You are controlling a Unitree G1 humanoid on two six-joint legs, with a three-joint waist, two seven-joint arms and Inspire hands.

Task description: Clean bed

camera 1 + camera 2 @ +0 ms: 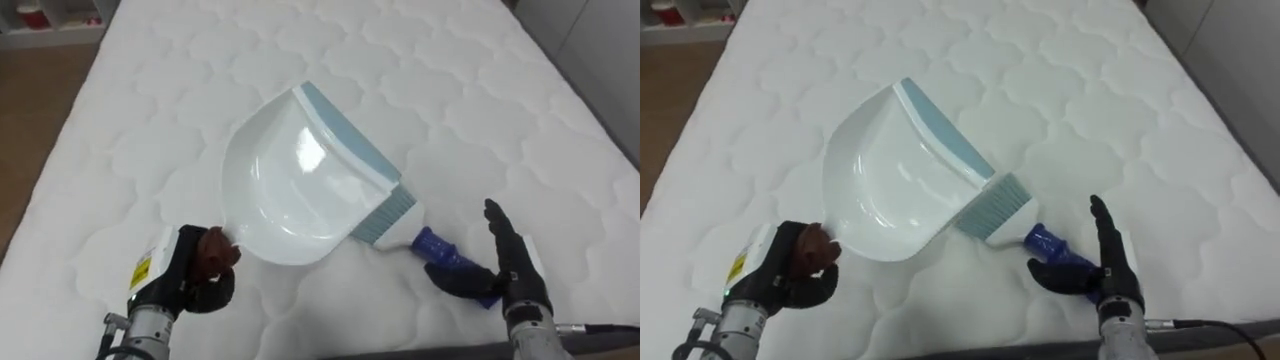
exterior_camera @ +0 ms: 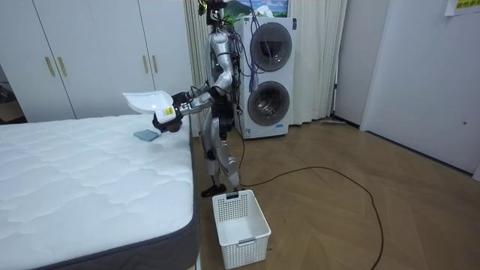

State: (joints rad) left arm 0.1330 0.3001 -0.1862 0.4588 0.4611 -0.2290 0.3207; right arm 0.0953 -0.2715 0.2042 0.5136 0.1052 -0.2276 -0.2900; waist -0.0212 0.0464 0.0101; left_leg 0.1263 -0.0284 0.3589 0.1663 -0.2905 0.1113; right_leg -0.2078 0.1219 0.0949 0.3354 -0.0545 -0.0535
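Brush [image 1: 392, 213] handle end is hidden under right hand [image 1: 512, 272] — thumb hooked over it, fingers straight. Left hand [image 1: 195, 275] clamps dustpan [image 1: 285, 185] handle — pan raised over bed [image 1: 480, 90].

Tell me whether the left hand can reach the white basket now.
Probably not: the left hand is shut on the dustpan over the mattress, while the basket sits low on the floor.

We're in a home: a bed [image 2: 90, 172], white wardrobe doors [image 2: 97, 52], stacked washing machines [image 2: 268, 75] beside curtains [image 2: 315, 60].
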